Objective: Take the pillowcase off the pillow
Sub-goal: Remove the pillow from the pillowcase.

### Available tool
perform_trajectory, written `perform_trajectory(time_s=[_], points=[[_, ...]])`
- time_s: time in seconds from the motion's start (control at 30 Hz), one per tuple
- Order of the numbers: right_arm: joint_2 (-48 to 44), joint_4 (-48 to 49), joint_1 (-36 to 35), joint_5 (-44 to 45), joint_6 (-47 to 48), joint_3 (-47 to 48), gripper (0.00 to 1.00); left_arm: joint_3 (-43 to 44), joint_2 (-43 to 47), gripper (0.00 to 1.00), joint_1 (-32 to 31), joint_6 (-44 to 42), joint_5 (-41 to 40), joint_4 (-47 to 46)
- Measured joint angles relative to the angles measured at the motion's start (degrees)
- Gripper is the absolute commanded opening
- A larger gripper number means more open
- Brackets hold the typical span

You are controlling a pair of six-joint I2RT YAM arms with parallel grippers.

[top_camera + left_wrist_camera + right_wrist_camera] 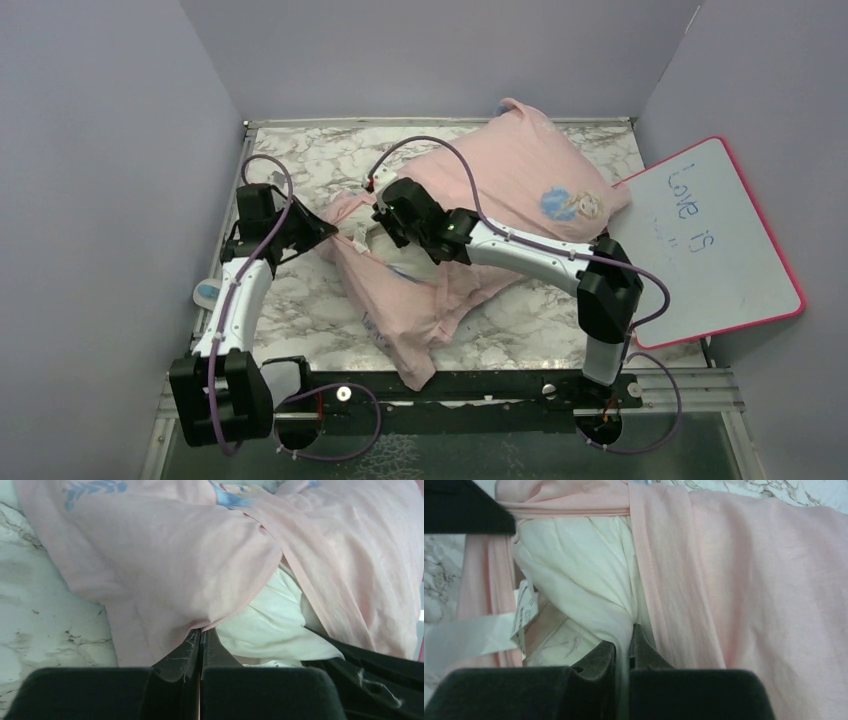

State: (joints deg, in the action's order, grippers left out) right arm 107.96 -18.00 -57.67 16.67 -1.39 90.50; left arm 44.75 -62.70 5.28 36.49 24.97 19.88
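The pale pink pillowcase point(500, 175) lies rumpled across the table with a small blue princess print showing. It still covers most of the pillow point(408, 266), whose white fabric shows at the open end. My left gripper point(328, 232) is shut on the pillowcase's open edge point(202, 628), with the white pillow point(272, 625) just right of it. My right gripper point(385, 225) is inside the opening, shut on a fold of the white pillow point(589, 580), with the pillowcase point(754, 590) to its right. A white care label point(524, 607) hangs at the left.
A pink-framed whiteboard point(715, 240) with writing leans at the right edge. A small blue-and-white object point(207, 292) sits at the table's left edge. Purple walls close in on three sides. The marble tabletop point(300, 165) shows at the far left.
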Motion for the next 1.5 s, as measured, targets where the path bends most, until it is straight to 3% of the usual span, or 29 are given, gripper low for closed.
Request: perform_trajectory(time_s=[0.2,0.53,0.77,0.97,1.1,1.2,1.33,1.43,1.5], points=[[-4.68,6.67,0.7,-4.48,-0.31,-7.69,0.01,5.42,-9.27,0.02,3.67,-2.64,6.49,3.56],[-4.68,3.82,1.64,-10.14,-0.13,-6.58,0.01,12.98,-14.1,0.47,5.95,-12.94,14.36,-0.26],[-4.63,-0.66,1.64,-11.21,-0.35,-4.48,0.01,20.26,-15.98,0.61,-0.46,-19.71,11.89,1.27],[-4.59,-1.42,1.64,-11.17,-1.4,-4.15,0.01,21.44,-15.98,0.63,-3.21,-22.05,10.19,5.35],[-4.59,-1.29,1.64,-11.08,-2.73,-4.2,0.01,21.33,-16.59,0.62,-5.81,-22.6,9.4,8.11],[-4.59,-1.14,1.64,-10.54,-3.87,-4.26,0.0,20.9,-17.03,0.55,-8.0,-22.75,9.42,9.35],[-4.59,-1.09,1.64,-9.55,-5.38,-4.33,0.01,20.92,-17.14,0.18,-8.79,-23.85,9.27,11.04],[-4.59,-0.98,1.64,-8.85,-6.34,-4.35,0.01,21.57,-17.9,0.02,-8.68,-24.44,7.26,13.25],[-4.59,-0.94,1.62,-8.44,-6.88,-4.37,0.01,21.57,-17.99,0.0,-8.81,-24.15,4.44,14.53]])
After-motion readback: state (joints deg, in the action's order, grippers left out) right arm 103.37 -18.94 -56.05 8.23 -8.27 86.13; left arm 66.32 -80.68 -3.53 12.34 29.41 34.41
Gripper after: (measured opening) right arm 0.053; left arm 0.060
